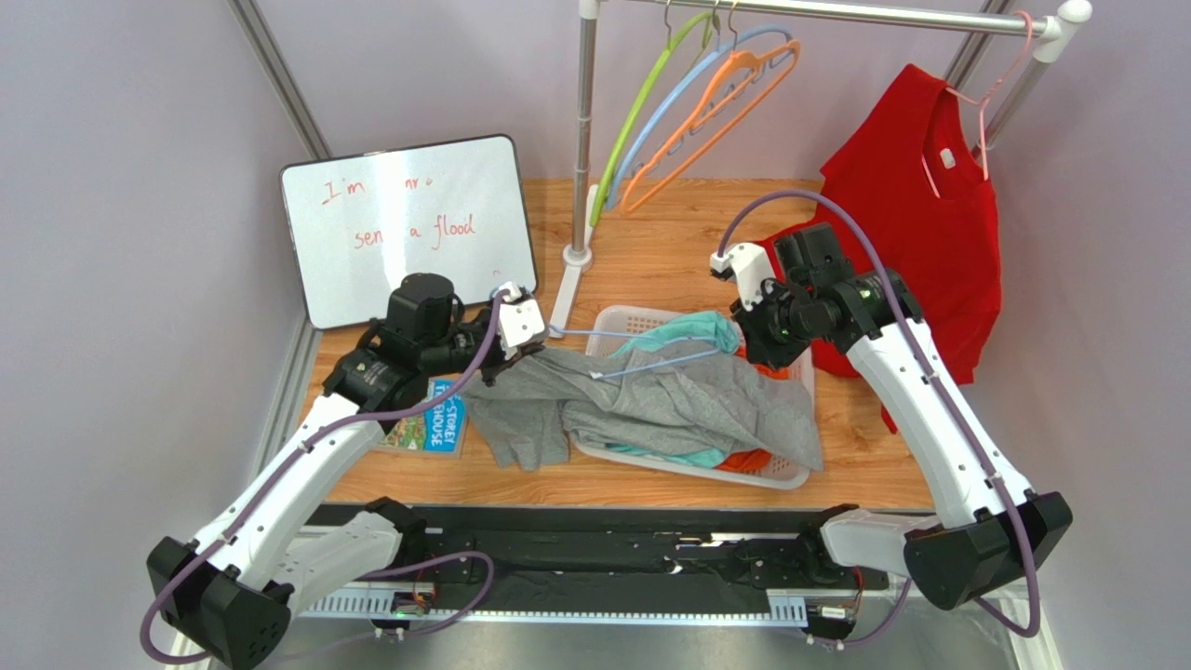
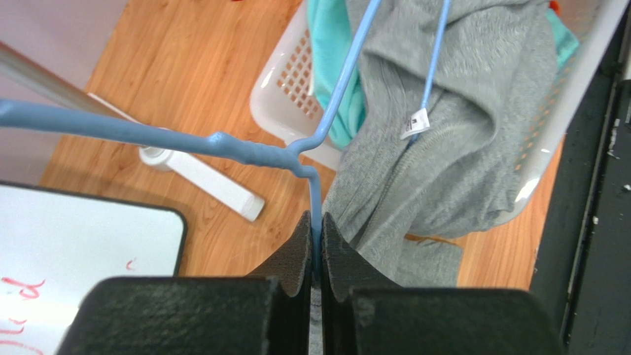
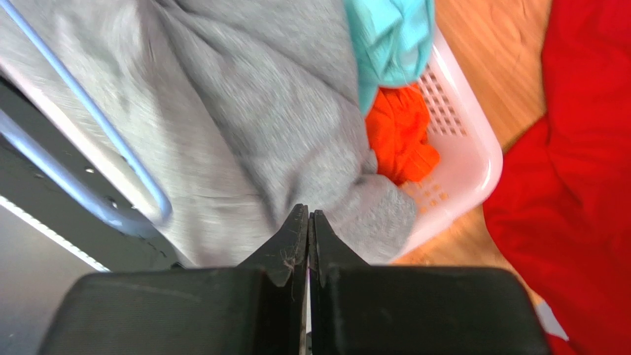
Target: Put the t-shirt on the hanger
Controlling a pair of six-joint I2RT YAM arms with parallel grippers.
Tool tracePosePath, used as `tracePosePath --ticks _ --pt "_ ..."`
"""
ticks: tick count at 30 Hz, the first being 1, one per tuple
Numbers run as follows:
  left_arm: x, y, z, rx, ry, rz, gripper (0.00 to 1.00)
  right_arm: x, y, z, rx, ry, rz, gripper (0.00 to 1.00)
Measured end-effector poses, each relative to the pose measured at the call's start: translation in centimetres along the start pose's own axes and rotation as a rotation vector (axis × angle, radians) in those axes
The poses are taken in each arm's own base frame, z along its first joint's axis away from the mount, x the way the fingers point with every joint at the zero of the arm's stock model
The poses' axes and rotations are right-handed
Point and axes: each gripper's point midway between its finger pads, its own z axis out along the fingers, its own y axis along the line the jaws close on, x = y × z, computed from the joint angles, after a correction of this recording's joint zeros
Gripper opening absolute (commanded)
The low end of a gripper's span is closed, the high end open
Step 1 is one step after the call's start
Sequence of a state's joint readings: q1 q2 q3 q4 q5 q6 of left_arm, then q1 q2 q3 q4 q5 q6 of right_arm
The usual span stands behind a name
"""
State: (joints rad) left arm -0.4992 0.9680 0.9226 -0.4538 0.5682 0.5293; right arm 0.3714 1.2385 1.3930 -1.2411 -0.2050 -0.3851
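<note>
Black fingers of the left gripper (image 2: 316,222) are seen pressed shut on the thin blue rod of the hanger (image 2: 244,148), just beside the white basket (image 2: 285,89). Over that basket the grey t-shirt (image 2: 459,126) is draped, with a hanger arm laid across it. At the basket's right end the right gripper (image 3: 308,216) is closed tight above the grey cloth; whether any is pinched cannot be told.

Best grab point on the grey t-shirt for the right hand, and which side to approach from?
Likely the collar rim beside the white label, where a hanger arm appears to enter the t-shirt. It lies topmost over the basket, so come from above, opposite the left hand clamped on the hanger below its hook. The right hand is shut; open it first.
</note>
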Motion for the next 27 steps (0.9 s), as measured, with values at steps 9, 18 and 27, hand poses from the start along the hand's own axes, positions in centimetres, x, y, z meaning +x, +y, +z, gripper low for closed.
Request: tracePosePath --ticks 9,18,27 --pt "1.4 0.9 -0.2 -0.045 0.048 -0.002 0.0 0.6 -0.6 0.3 0.018 0.025 0.007 0.02" --pt "2.2 0.1 0.5 0.001 0.056 -0.032 0.0 -2.5 3.5 -0.4 -0.209 -0.108 0.077 0.49" --pt "1.7 -4.1 -0.8 0.135 -0.055 0.085 0.0 -8.8 3.8 -2.8 -0.263 -0.282 0.069 0.68"
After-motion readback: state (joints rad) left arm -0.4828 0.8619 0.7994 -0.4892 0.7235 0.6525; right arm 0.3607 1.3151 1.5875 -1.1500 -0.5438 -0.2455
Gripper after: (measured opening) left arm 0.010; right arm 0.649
